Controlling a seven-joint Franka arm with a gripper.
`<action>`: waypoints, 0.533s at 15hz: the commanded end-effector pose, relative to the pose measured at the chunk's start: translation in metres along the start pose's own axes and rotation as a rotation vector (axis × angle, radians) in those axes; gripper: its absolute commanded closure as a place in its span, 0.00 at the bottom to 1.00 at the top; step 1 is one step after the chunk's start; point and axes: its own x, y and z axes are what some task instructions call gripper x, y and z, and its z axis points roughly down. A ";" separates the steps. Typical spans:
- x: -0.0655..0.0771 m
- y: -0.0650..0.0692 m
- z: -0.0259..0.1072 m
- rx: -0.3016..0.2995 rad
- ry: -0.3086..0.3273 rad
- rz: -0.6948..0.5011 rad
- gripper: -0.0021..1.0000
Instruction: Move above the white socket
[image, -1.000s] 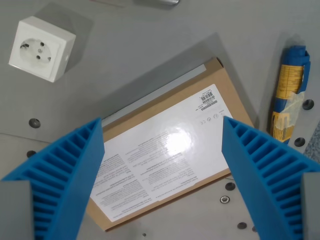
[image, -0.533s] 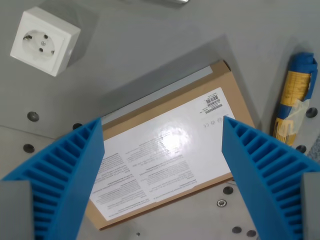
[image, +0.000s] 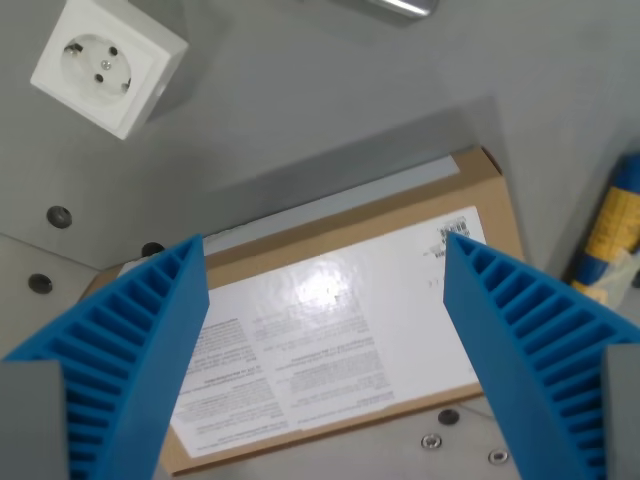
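The white socket (image: 107, 65) sits in the far left corner of the grey table (image: 330, 110), turned at an angle, its round face with two holes looking up. It lies well apart from the gripper (image: 325, 330). Below it, near the left edge, a few dark screw holes (image: 59, 215) dot the surface.

The gripper's two blue ribbed fingers (image: 135, 350) stand wide apart, open and holding nothing; one fills the near left corner of the wrist view, the other the near right. Between them lies a flat brown box (image: 350, 330) with a white printed label (image: 330, 350) and a barcode near its right end. A strip of grey tape runs along its far edge.

At the top edge, a bit of shiny metal (image: 400, 7) shows. At the right edge lies a blue and yellow roll (image: 612, 228), just beside the box and partly cut off.
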 end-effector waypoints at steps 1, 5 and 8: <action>-0.002 -0.012 0.013 -0.027 0.128 -0.281 0.00; 0.001 -0.025 0.029 -0.023 0.130 -0.395 0.00; 0.005 -0.035 0.042 -0.020 0.136 -0.475 0.00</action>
